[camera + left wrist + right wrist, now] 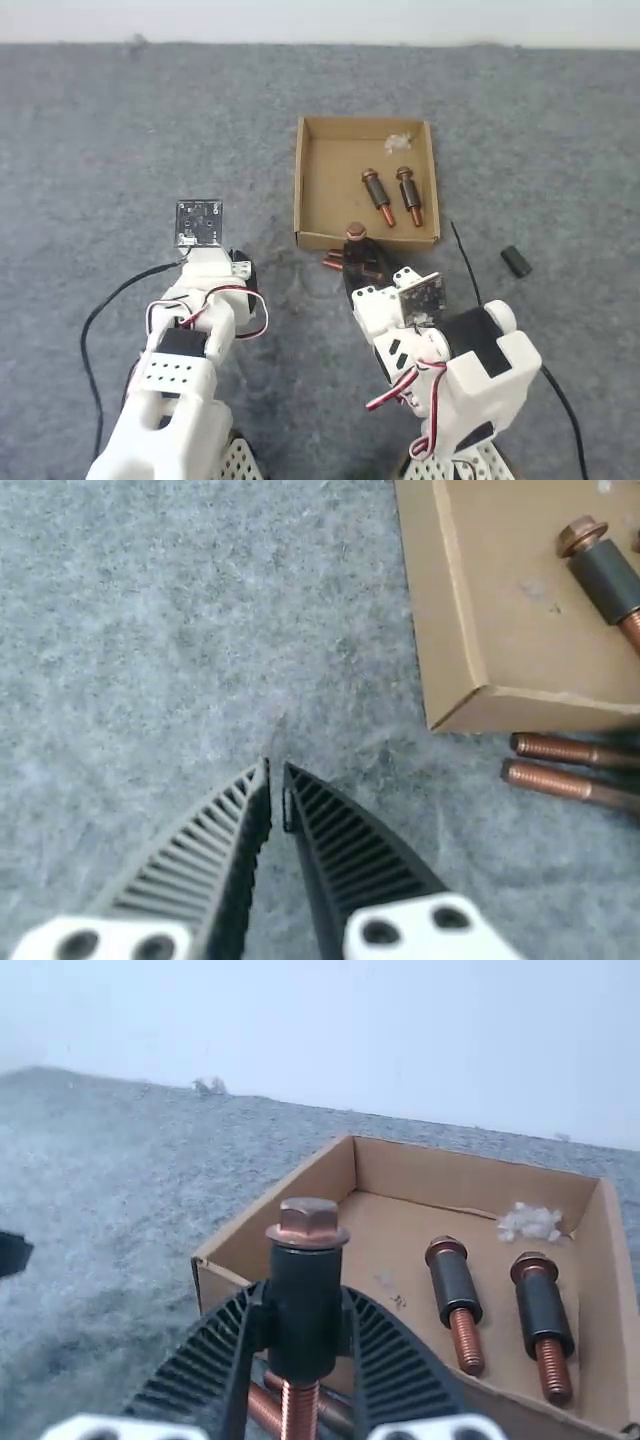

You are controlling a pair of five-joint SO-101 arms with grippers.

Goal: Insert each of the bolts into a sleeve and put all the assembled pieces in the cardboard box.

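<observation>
Clamping sleeved bolt (303, 1295) upright, right gripper (302, 1310); loose sleeve (515, 261) near box (298, 180).

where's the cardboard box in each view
high view: the cardboard box lies upper middle, just beyond the right gripper.
left wrist view: its near corner is ahead of the left gripper, off to one side.
right wrist view: it sits directly behind the sleeved bolt held in the right gripper.
shared landmark: two bare bolts lying beside the box's near wall.
</observation>
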